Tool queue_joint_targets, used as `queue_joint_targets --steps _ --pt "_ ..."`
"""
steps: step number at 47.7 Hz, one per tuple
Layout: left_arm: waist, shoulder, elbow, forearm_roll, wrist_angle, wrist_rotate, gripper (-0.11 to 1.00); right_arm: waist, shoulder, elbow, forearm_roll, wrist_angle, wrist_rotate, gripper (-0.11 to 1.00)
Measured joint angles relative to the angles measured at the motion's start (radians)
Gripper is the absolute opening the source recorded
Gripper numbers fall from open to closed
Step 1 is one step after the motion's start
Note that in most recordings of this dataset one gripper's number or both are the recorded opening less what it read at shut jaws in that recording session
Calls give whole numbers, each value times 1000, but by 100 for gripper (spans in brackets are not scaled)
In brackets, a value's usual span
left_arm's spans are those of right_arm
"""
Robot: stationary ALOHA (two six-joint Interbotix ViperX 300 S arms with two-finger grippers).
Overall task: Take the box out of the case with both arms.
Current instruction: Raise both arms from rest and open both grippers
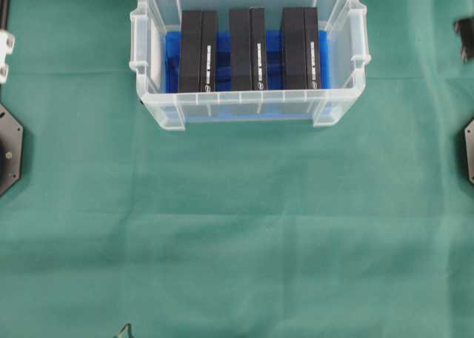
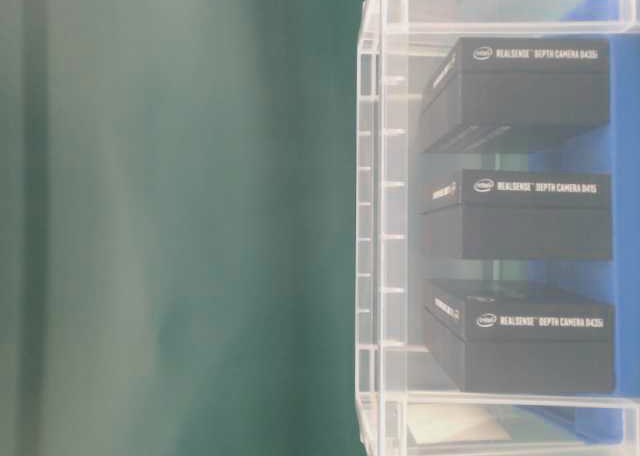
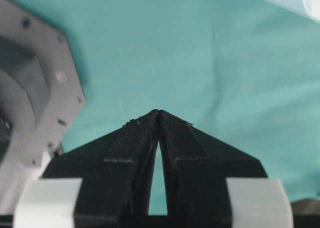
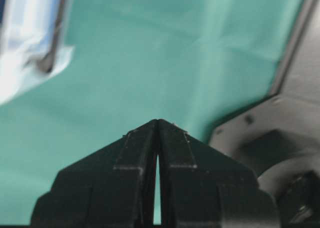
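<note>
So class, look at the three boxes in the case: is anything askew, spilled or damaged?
Nothing stands out. The three black boxes stand on edge, evenly spaced, inside the case. Its blue lining shows between them, and the green cloth has only creases.

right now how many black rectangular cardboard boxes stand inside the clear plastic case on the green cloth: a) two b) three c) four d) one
b: the overhead view shows three black boxes, left, middle and right, side by side in the clear plastic case.

Case (image 1: 337, 27): translucent glossy plastic. Boxes (image 1: 247, 49) inside it: matt black card. Under my case: creased green cloth (image 1: 237, 227).
</note>
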Motion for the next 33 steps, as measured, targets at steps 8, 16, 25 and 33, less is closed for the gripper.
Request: queue_joint_targets --steps 8,16,25,33 --pt "137 41 -17 -11 -46 133 2 -175 25 -2 2 -57 -141 1" --pt "161 83 -37 -21 -61 183 2 -210 38 -2 11 -107 -161 1" --pt "161 77 -37 -21 -71 179 2 -212 40 -2 26 -133 -169 1" --pt "161 75 -37 -21 -72 167 2 -212 37 -2 26 -149 -170 4"
